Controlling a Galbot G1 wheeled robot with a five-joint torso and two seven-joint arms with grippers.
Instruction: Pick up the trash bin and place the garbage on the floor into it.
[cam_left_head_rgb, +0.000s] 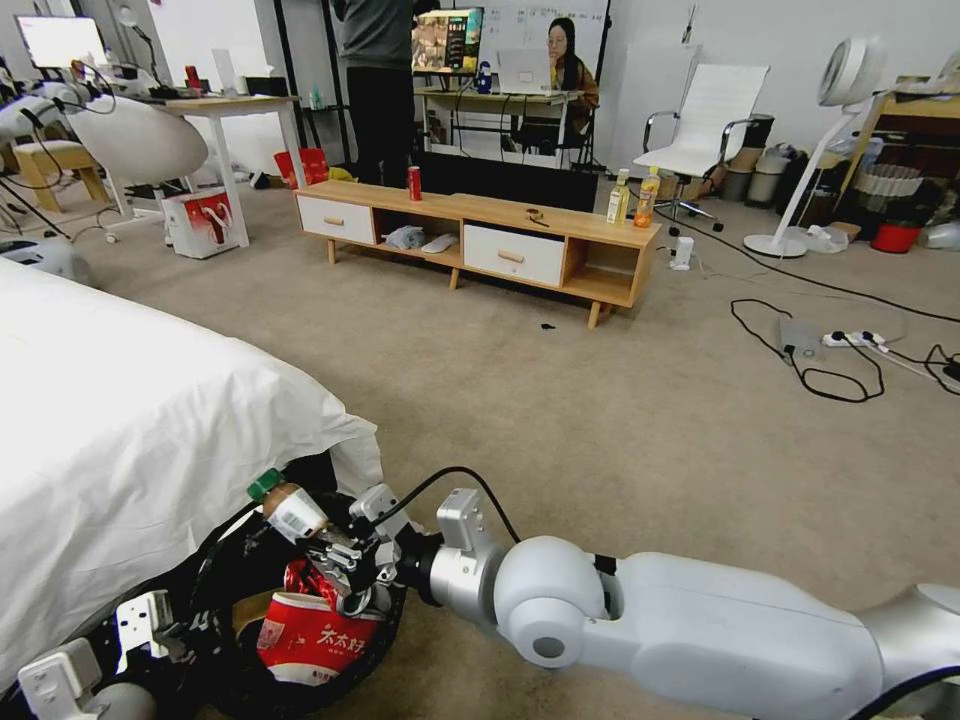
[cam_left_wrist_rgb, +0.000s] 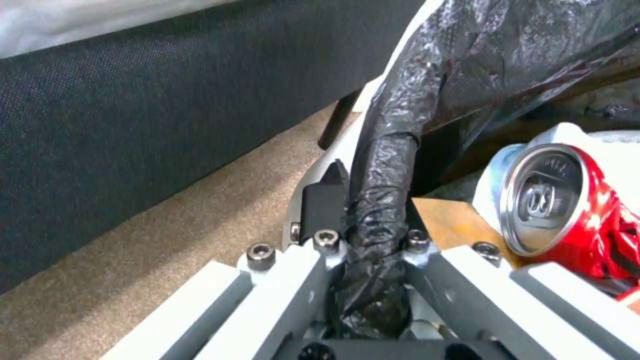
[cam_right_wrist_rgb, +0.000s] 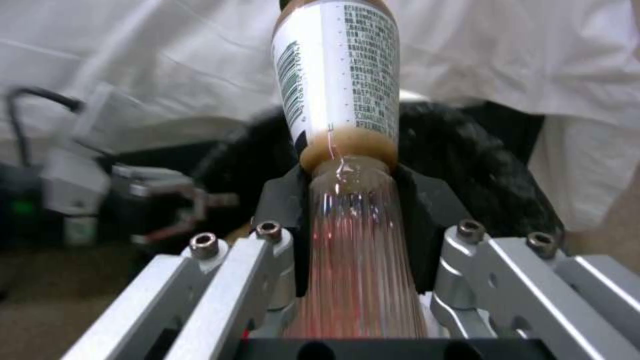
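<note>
So the bin (cam_left_head_rgb: 300, 620) is sitting low right beside the white-sheeted bed (cam_left_head_rgb: 130, 440), black liner bunched over its rim, and it's already carrying a red-and-white snack packet (cam_left_head_rgb: 315, 635), a crushed red can (cam_left_wrist_rgb: 567, 210) and a bit of brown paper. The left gripper (cam_left_wrist_rgb: 373, 235) is pinching the bin's rim, one finger on either side of the wall with the black bag (cam_left_wrist_rgb: 467, 60) squashed between them, so that arm is doing the holding on the bed side of the bin. The right gripper (cam_left_head_rgb: 345, 565) is hanging right over the bin's mouth, clamped on the ribbed body of the small green-capped bottle (cam_left_head_rgb: 290, 510), which is tilting cap-down toward the bed. Looks to me like we're in the drop-it-in step for the bottle. Next move, I'd guess, calls for spreading the right jaws while the bottle is over the opening, and keeping the left grip firm so the bin isn't tipping. The carpet (cam_left_head_rgb: 600, 420) around the bin is looking litter-free.
</note>
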